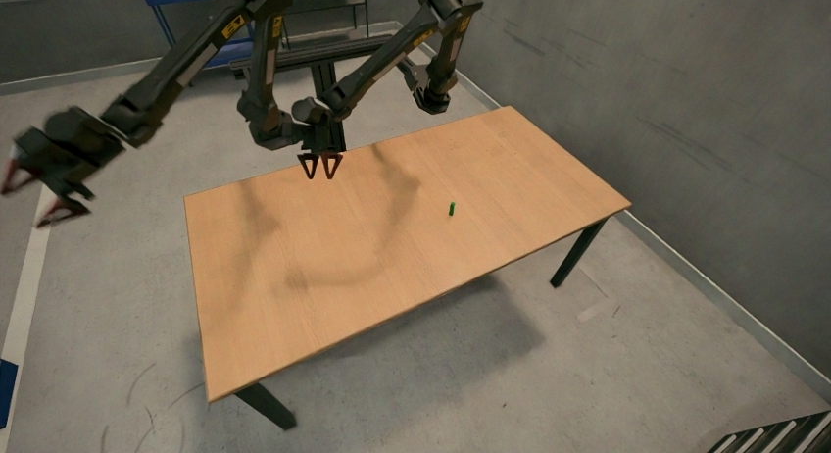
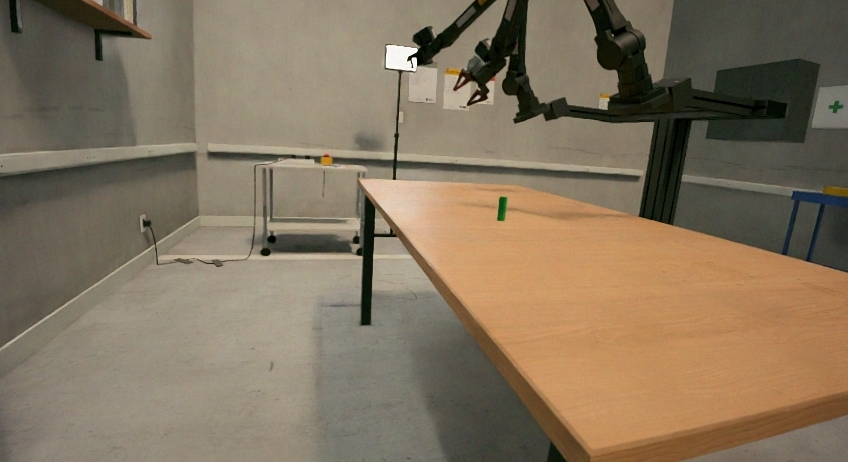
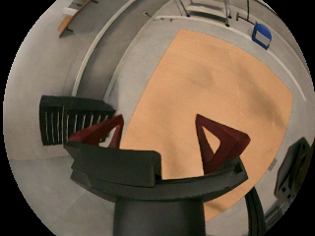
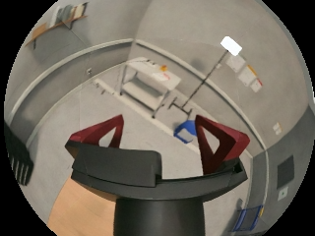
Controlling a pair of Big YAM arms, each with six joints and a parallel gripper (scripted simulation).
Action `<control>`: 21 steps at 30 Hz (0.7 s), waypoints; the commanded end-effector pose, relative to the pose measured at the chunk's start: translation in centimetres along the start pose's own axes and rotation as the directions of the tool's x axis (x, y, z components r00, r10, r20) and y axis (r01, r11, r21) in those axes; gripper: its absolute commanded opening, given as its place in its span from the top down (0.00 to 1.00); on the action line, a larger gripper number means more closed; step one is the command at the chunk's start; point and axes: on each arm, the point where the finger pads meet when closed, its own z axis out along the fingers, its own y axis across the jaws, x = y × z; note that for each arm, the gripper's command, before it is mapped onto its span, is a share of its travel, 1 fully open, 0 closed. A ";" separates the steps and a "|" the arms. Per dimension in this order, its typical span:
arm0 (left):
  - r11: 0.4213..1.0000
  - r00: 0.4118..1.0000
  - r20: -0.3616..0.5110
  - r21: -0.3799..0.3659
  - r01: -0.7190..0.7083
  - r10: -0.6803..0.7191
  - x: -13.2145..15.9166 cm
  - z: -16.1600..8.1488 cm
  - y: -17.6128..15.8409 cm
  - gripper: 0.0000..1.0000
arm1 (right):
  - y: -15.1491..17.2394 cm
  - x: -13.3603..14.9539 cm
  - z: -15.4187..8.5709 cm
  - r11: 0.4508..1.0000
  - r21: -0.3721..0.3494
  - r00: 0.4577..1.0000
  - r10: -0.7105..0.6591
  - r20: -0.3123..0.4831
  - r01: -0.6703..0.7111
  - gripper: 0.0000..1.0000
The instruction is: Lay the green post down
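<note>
Jaws on my left arm, the left jaws (image 1: pixel 320 178) (image 2: pixel 461 97), stand wide with nothing between them, hanging well above the table (image 1: pixel 350 274) (image 2: pixel 654 309) (image 3: pixel 212 74) (image 4: pixel 79 211). My right jaws (image 1: pixel 21 209) (image 2: pixel 411 59) are wide and without a load too, out past the table's nine o'clock end as seen from the top; their own wrist view catches only a piece of tabletop, toward seven o'clock.

Farther out stands the green post (image 1: pixel 452 208) (image 2: pixel 502 208), upright on the table and well apart from both pairs. Over the top view, I find it between three and four o'clock from my left jaws and about three o'clock from my right. Neither wrist view shows it, so I'd line up afresh before going down.

Reaching it is the step in hand, and the turning is all to do. My left jaws look the better placed. I'd come in level from the side, fingers straddling the post, and pinch gently above its middle. Then I'd lift slightly, roll the wrist a quarter turn, and lower until its long side meets the wood before letting go. A brushed finger could topple something so slim and send it rolling, so I'd slow down near it.
</note>
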 end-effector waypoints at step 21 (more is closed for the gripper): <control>1.000 0.999 0.021 -0.007 0.026 -0.026 -1.5 -0.3 0.7 0.00 | -20.2 -10.1 -4.4 0.940 0.340 0.994 -0.044 0.099 0.008 0.00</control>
